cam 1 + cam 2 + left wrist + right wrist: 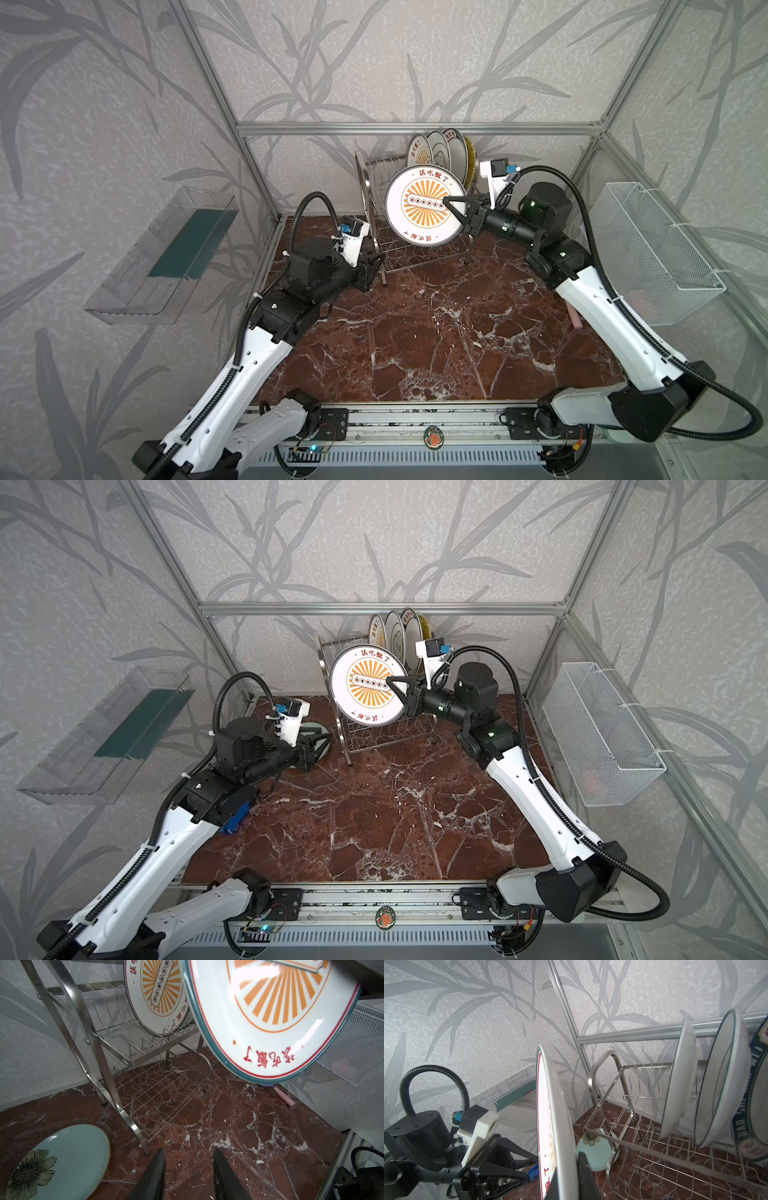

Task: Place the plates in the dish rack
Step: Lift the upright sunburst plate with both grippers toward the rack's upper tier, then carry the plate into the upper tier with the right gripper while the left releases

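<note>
Right gripper (pixel 448 203) clamped on rim of round white plate with orange sunburst (pixel 409 224), held on edge in the air near shiny steel wire dish rack (pixel 94 1051) | four plates (pixel 440 153) upright in top-tier prongs | left gripper (pixel 188 1154) part-open, empty, over red marble tabletop (pixel 415 332) | pale celadon flower plate (pixel 68 1159) flat beside rack leg
</note>
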Available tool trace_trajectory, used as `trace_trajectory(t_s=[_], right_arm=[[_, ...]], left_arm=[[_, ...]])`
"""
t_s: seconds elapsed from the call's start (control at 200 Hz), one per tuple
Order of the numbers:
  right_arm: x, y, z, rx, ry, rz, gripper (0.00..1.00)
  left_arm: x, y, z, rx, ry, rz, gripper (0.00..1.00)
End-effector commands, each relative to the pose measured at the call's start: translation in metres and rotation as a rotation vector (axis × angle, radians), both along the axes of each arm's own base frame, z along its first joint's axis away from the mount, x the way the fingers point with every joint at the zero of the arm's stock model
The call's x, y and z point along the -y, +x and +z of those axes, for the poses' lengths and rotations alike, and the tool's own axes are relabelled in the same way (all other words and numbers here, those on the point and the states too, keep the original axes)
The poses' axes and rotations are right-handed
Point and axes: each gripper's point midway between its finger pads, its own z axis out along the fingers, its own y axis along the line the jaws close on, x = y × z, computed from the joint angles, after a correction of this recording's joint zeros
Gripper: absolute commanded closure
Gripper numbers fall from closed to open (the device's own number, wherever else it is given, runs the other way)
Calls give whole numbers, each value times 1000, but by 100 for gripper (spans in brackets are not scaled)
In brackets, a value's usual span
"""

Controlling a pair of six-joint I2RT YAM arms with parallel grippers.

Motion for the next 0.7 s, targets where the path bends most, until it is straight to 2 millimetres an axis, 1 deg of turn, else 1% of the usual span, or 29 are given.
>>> trace_trajectory(t_s=[0.0,0.07,0.14,0.235,0.355,0.505,0.61,0.695], right_arm=[[-1,-5,36,110,-7,-18,100],[-3,-5,48,148,-27,-44,100],[-4,-2,59,183,-41,-87,100],[-4,2,71,217,-50,-143,100],[-1,14,80,243,-47,-229,100],[0,34,84,282,-48,-364,100],[-7,47,82,283,-44,-409,100],[-12,54,79,296,-57,-462,100]], left_arm=[[-10,-8,21,97,26,12,64],[-14,-10,25,127,17,24,65],[-16,-10,25,149,10,37,65],[-20,-8,21,162,19,59,66],[-23,-5,14,177,25,83,66],[-24,-4,7,188,38,84,67],[-24,-4,6,195,41,84,67],[-25,-5,4,198,51,87,67]])
